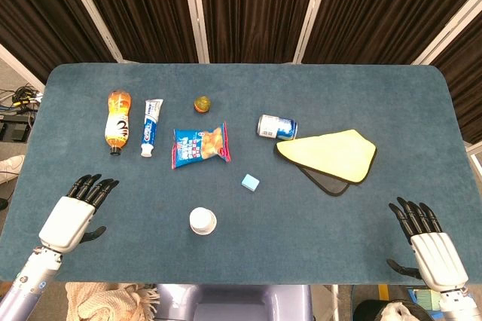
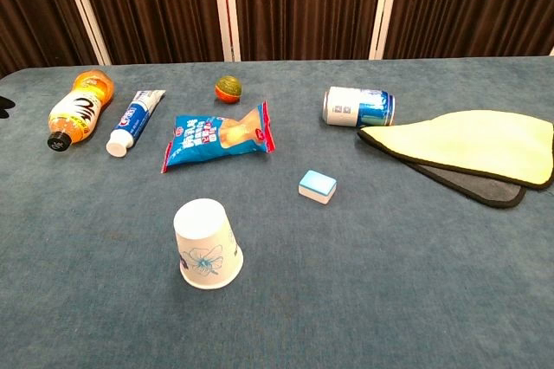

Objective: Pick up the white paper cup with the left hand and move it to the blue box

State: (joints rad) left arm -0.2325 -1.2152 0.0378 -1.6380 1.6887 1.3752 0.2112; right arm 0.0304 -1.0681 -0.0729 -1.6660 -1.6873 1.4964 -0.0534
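The white paper cup stands upside down near the front middle of the table, with a blue flower print on its side. The small blue box lies a little behind it and to its right. My left hand hovers above the front left of the table, fingers spread and holding nothing, well left of the cup. My right hand hovers above the front right, fingers apart and empty. Only a dark fingertip sliver shows at the far left edge of the chest view.
An orange drink bottle, a toothpaste tube, a blue snack bag, a small orange-green ball, a lying blue can and a yellow cloth on a black mat sit across the blue table.
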